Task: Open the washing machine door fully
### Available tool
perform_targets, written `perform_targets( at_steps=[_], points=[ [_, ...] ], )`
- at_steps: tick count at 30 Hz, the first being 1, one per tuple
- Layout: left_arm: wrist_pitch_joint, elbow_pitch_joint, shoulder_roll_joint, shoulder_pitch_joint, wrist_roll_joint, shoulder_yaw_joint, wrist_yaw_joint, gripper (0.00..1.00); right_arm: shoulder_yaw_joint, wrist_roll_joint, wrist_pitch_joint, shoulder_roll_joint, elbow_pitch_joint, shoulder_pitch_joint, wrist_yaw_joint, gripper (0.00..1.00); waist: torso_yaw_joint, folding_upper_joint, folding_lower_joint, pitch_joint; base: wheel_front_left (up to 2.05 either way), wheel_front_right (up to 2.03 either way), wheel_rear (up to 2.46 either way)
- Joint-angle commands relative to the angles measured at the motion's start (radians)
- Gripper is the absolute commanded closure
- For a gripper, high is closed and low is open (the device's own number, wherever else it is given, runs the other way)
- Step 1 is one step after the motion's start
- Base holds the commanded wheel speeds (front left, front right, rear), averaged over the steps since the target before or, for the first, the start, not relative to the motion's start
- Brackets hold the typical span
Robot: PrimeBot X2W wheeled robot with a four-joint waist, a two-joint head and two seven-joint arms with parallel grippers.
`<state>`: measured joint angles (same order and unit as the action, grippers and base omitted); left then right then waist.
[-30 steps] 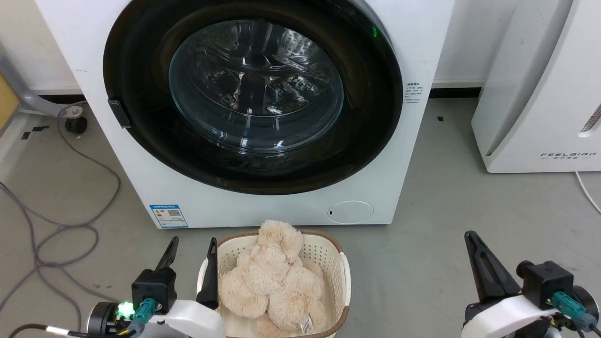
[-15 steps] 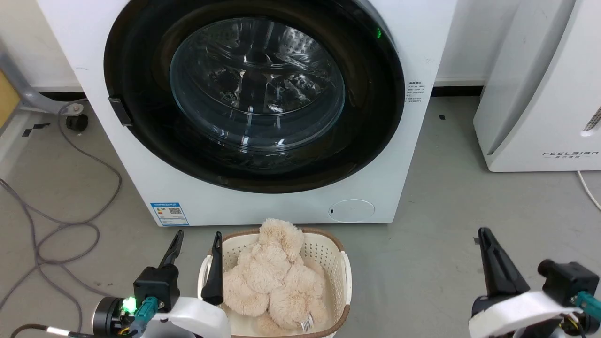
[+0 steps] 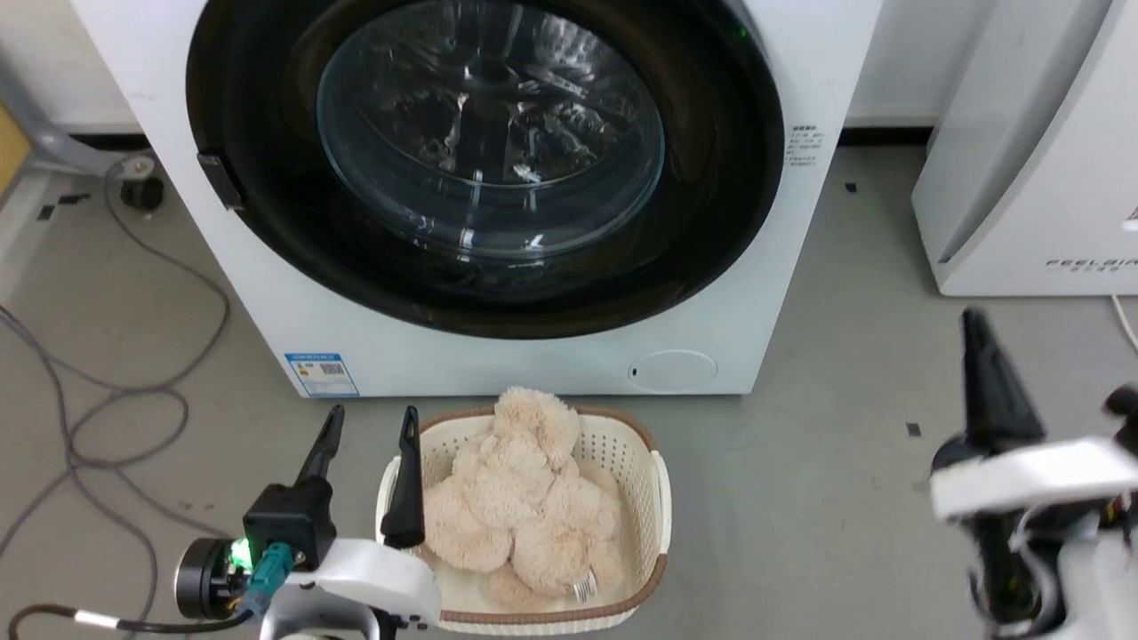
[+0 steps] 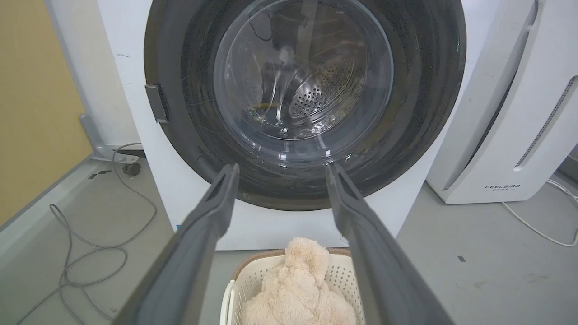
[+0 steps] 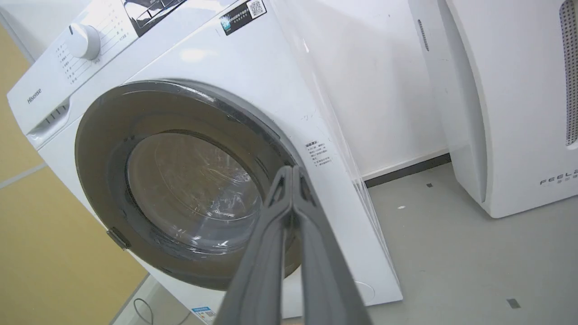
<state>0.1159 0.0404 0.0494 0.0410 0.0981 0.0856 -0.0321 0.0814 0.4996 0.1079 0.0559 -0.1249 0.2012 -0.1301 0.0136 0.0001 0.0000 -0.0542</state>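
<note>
Since the washing machine door (image 3: 489, 151) sits flush in the front of the washing machine (image 3: 551, 364), at the upper middle of the head view, I judge the task not yet begun: no gap shows round its black rim, and the whole swing is left to do. My left gripper (image 3: 373, 413) hangs at the lower left of that frame, fingers spread with nothing between them, just beside the rim of a basket (image 3: 653, 507) holding a plush toy (image 3: 516, 507). My right gripper (image 5: 291, 169) has its two fingers pressed tip to tip on nothing; in the head view it is at the right edge, well apart from the door. The door is a round disc, so it has no long axis to speak of; its glossy face looks straight out of the machine toward me. A small grey tab (image 3: 220, 180) sits on its left edge in the frame. I take that for the place to pull, though I cannot be sure.
</note>
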Motion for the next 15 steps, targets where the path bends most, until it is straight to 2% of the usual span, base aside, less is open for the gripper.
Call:
perform_targets(
  at_steps=[1, 15],
  points=[
    [0.011, -0.004, 0.001, 0.023, 0.005, 0.004, -0.005, 0.0, 0.014, 0.062, -0.001, 0.013, -0.016, 0.056, 0.0, 1.0, 0.001, -0.0001, 0.0, -0.016, 0.0, 0.0, 0.0],
    [0.038, -0.029, 0.001, 0.086, 0.015, 0.028, -0.017, 0.0, 0.086, 0.381, -0.121, 0.098, -0.188, 0.399, 0.0, 1.0, 0.019, -0.0001, 0.0, -0.113, 0.0, 0.0, 0.0]
  ],
)
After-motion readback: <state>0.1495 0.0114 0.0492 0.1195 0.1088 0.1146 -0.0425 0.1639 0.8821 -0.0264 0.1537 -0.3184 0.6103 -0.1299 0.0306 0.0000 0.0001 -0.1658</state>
